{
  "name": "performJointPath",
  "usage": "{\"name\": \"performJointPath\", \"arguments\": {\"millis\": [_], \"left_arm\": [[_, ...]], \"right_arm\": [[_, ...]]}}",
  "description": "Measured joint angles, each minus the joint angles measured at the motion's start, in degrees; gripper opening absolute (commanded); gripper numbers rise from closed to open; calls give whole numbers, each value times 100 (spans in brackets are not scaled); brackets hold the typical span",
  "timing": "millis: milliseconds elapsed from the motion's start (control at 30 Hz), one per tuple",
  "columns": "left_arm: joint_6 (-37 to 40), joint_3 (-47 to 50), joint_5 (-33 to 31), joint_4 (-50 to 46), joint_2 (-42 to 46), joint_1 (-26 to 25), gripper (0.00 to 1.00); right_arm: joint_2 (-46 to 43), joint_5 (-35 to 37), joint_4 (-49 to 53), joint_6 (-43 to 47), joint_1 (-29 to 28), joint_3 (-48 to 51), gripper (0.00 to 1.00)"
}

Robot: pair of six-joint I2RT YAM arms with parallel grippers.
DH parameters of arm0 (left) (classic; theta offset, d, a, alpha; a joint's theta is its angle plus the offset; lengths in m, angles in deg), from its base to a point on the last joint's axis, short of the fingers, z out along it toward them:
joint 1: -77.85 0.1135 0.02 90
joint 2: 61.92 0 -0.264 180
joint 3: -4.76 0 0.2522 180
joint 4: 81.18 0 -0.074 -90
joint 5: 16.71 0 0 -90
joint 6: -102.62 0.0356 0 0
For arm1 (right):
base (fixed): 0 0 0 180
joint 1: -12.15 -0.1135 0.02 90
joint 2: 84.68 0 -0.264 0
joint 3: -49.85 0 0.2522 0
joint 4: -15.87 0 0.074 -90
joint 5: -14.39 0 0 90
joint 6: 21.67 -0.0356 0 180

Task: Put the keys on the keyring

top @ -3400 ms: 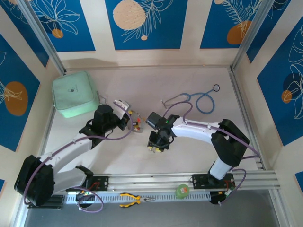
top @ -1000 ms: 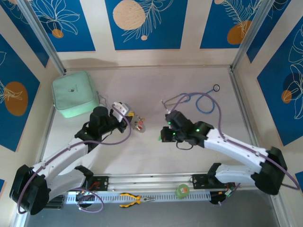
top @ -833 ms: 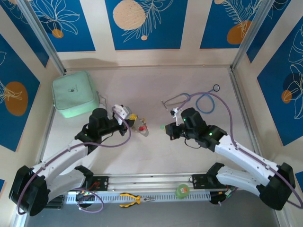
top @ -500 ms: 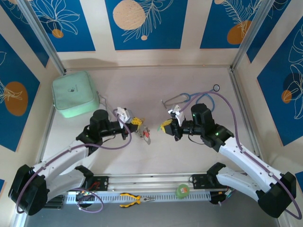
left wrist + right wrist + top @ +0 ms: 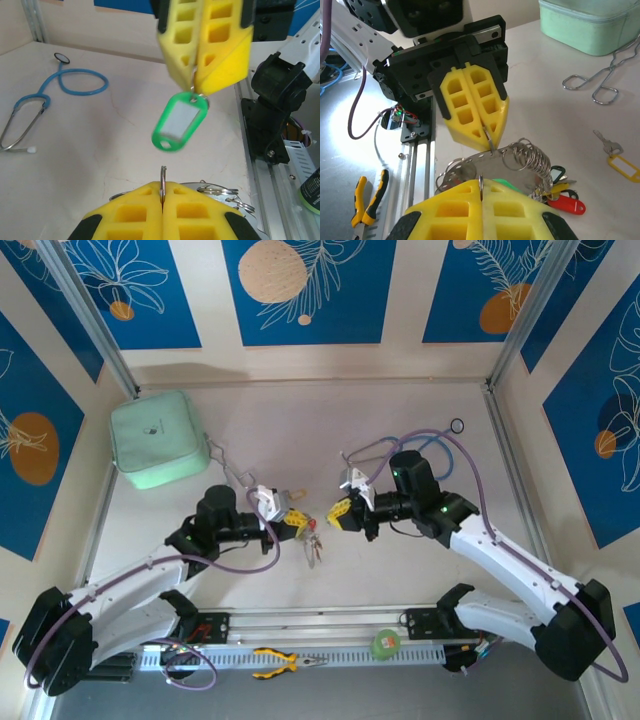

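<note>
My left gripper (image 5: 291,521) is shut on the keyring (image 5: 485,161), a thin silvery perforated metal loop strung with several split rings. Keys with red, yellow and black tags (image 5: 561,195) hang from it, and the bunch dangles between the arms (image 5: 313,544). Facing it tip to tip, my right gripper (image 5: 338,513) is shut on the split ring of a key with a green tag (image 5: 178,121), which hangs below its fingers (image 5: 220,50). Another key with a yellow tag (image 5: 621,164) lies loose on the table.
The blue stethoscope (image 5: 432,455) lies behind the right arm. Silvery forceps (image 5: 226,469) rest beside the mint-green pouch (image 5: 157,438) at the back left. Yellow-handled pliers (image 5: 284,662) and a green roll (image 5: 385,643) sit on the front rail.
The right gripper has risen and turned toward the left gripper with the green-tagged key. The left gripper has moved right and nearer with the keyring, so the two tips now almost meet.
</note>
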Motion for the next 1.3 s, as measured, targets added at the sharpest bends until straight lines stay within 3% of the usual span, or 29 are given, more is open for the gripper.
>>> {"name": "performJointPath", "arguments": {"millis": [600,1300], "left_arm": [[627,208,-319,221,144,-179,0],[769,208,-546,197,203,-203,0]], "right_arm": [[710,243,-103,109,-599,-116,0],[761,590,-520,-208,-678,-114,0]]}}
